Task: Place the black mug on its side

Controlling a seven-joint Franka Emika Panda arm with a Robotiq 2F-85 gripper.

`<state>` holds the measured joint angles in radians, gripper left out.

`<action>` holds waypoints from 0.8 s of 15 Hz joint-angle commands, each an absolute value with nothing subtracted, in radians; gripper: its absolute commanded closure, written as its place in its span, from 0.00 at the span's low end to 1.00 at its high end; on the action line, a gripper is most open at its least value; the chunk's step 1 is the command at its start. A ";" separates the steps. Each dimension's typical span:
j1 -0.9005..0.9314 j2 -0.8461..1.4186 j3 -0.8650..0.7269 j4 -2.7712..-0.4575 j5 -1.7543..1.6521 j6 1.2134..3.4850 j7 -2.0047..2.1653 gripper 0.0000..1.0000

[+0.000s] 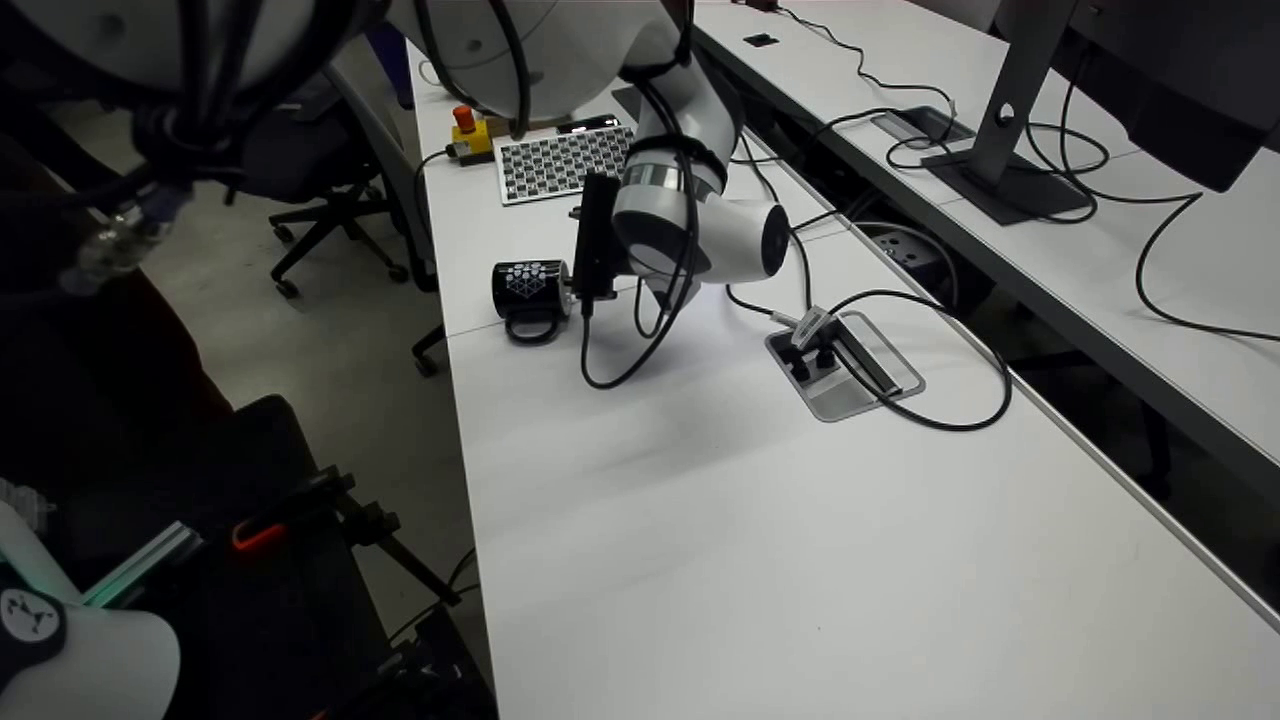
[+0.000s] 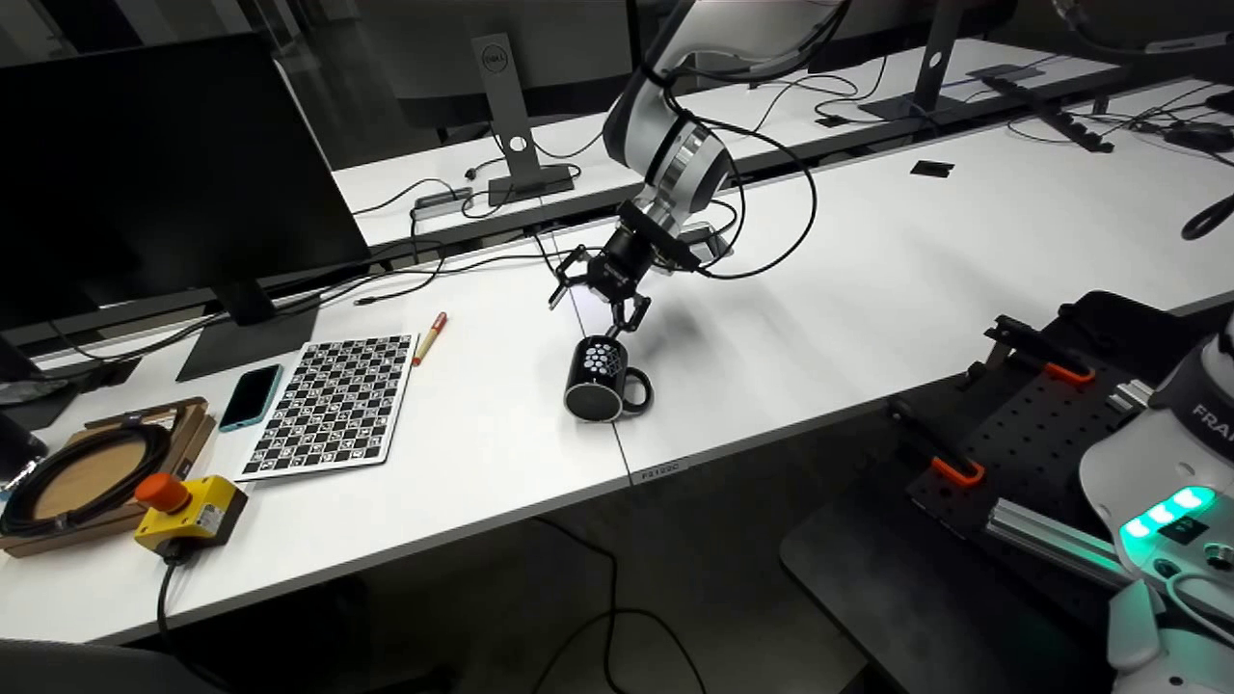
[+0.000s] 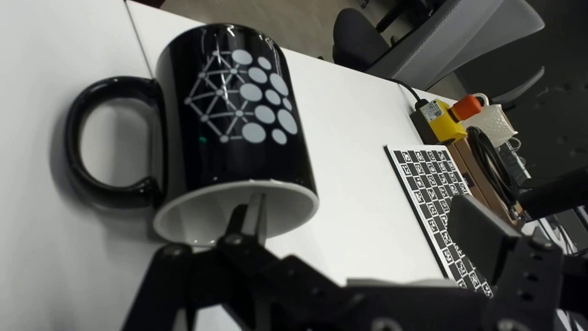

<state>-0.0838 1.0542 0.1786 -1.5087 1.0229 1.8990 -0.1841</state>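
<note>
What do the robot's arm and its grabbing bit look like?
The arm is white with smooth, rounded segments, a silvery band near its end and a round black cap. Black cables run along it, strapped on and looping loosely. The gripper is black, with two jointed, flat-tipped fingers.

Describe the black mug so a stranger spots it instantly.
On the long white desk, find the open gripper. Right by it, the black mug lies on its side. Unlike the flat phone and checkered board, it has a loop handle and pale dotted print.
</note>
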 commanded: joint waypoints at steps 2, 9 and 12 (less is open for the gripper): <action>-0.047 1.035 0.147 -1.511 1.024 1.911 -0.162 0.00; -0.018 1.018 0.123 -1.494 1.001 1.939 -0.147 0.00; 0.003 0.999 0.104 -1.489 0.973 1.967 -0.132 0.00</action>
<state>-0.0307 1.0230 0.1353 -1.5017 1.0093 1.9450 -0.1739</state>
